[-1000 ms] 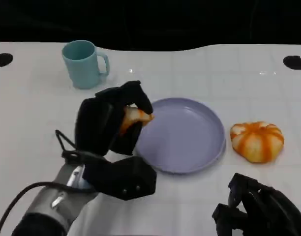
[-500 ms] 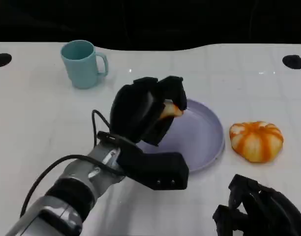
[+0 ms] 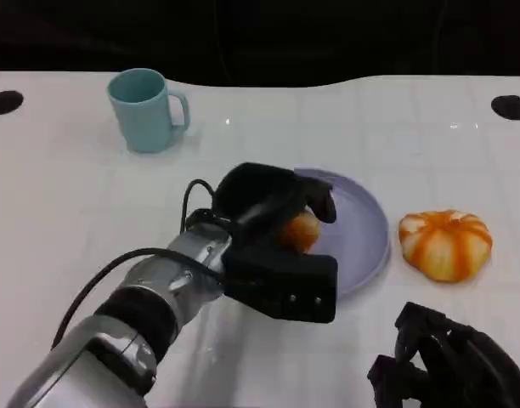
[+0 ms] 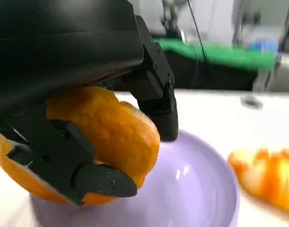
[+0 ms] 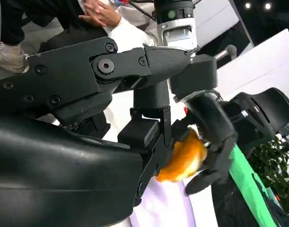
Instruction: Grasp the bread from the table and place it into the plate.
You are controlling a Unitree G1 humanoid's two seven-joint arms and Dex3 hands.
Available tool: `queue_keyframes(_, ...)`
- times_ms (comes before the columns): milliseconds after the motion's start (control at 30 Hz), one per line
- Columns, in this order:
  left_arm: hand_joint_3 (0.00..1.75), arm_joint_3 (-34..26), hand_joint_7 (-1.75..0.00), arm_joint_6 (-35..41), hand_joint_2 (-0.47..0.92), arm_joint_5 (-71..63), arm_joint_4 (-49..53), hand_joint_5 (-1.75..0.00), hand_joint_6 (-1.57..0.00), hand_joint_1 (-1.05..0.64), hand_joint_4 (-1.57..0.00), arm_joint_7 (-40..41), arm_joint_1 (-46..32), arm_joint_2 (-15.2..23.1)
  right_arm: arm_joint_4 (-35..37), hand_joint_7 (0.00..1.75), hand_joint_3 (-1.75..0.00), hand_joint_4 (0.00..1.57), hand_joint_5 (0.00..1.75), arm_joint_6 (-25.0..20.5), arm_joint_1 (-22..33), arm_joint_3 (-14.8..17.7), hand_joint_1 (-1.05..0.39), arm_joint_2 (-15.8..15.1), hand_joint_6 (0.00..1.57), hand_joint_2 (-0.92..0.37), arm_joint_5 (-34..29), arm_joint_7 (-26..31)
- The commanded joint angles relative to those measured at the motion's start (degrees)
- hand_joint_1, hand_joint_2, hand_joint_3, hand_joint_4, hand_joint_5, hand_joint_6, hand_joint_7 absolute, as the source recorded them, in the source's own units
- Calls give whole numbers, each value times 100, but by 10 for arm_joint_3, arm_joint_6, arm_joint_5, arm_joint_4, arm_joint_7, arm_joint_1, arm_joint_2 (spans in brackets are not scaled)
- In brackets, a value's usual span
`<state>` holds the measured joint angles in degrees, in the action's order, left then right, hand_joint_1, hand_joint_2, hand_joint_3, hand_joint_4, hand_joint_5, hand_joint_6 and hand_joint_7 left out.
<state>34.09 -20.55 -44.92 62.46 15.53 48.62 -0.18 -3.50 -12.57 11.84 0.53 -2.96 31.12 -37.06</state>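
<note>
The left robot hand (image 3: 273, 208) hung over the near-left part of the plate (image 3: 366, 221), fingers opening round the bread (image 3: 299, 230), which had been let down onto the purple surface. From the wrist camera the bread (image 4: 88, 142) sat loose between opening black fingers (image 4: 156, 90) above and below, with the plate's (image 4: 196, 189) bowl right under it.

To finish this well, I'd have said spread the fingers slowly so the bread settled instead of rolling. It looked rounded (and likely to roll toward the rim), so a spot nearer the middle seemed safer.

The right robot hand (image 3: 447, 361) hung above the near edge of the counter (image 3: 56, 187), fingers curled with nothing in them. A striped pumpkin-like piece (image 3: 444, 244) sat beside the plate; a mug (image 3: 144, 110) stood well apart.
</note>
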Motion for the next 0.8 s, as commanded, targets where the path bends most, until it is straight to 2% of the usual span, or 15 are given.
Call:
queue_keyframes(33,12,11,-1,32,92,0,-35,-44,-48,-54,-44,-81,13,18,-8,143,-22,85,167,4,3,2,-74,-5,76,-92,1,0)
queue_keyframes(133,20,13,0,47,92,6,-52,-29,-32,-73,-37,-134,11,24,-8,143,-22,85,167,6,3,1,-74,-5,76,-92,-1,0)
queue_keyframes(333,31,2,0,85,92,33,-102,-18,-14,-95,-21,-255,6,38,-7,143,-22,85,167,3,3,2,-74,-5,77,-92,2,-1)
queue_keyframes(533,40,-5,-1,109,92,55,-179,-15,-13,-103,-16,-327,-12,64,-7,144,-21,86,167,2,1,2,-74,-5,77,-92,4,-1)
queue_keyframes(800,40,-31,0,111,92,61,-324,-12,-6,-101,-8,-303,-80,112,-7,143,-21,85,166,4,1,2,-75,-6,76,-92,1,0)
